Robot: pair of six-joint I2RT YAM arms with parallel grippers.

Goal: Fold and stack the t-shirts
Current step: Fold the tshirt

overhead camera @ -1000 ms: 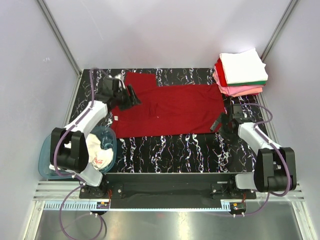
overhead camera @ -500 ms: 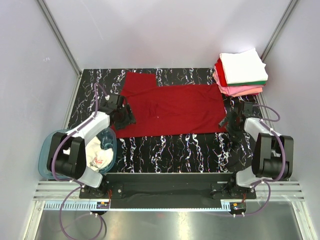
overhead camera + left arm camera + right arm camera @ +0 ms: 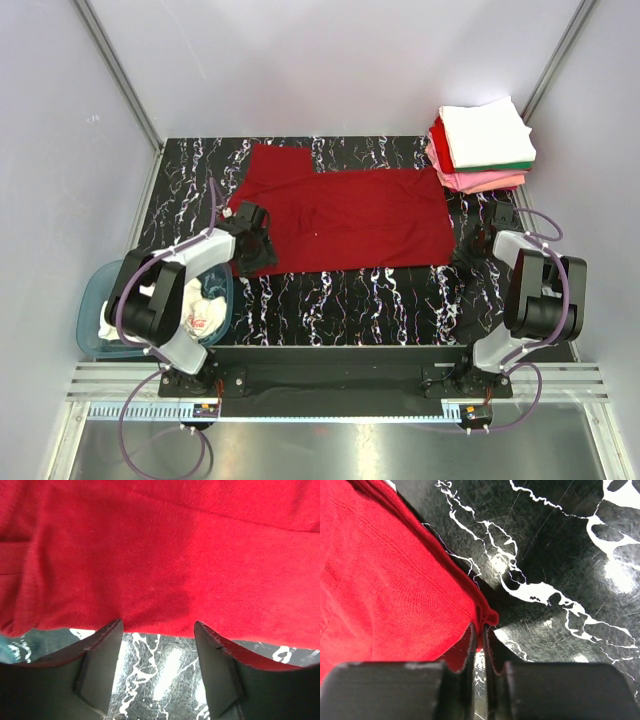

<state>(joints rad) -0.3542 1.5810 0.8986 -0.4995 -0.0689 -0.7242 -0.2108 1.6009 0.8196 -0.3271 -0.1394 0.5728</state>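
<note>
Two grippers at one dark red t-shirt (image 3: 350,220): right gripper (image 3: 482,630) pinched shut on the near right corner, left gripper (image 3: 157,625) with fingers apart at the near left hem. The shirt lies partly folded on the marbled table (image 3: 340,300), with the folded stack (image 3: 485,145) at the far right. Step judged: taking hold with the near side already folded in, and the left must close next. Print on the white shirt (image 3: 200,312) in the teal tub (image 3: 88,325) is too small to read.

left gripper (image 3: 157,625): jaws apart, tips at hem | dark red t-shirt (image 3: 165,555): fills upper frame | table (image 3: 160,677): black marbled, below

top: overhead from behind, far | wrists: close, facing down | shared: dark red t-shirt (image 3: 350,220)
</note>
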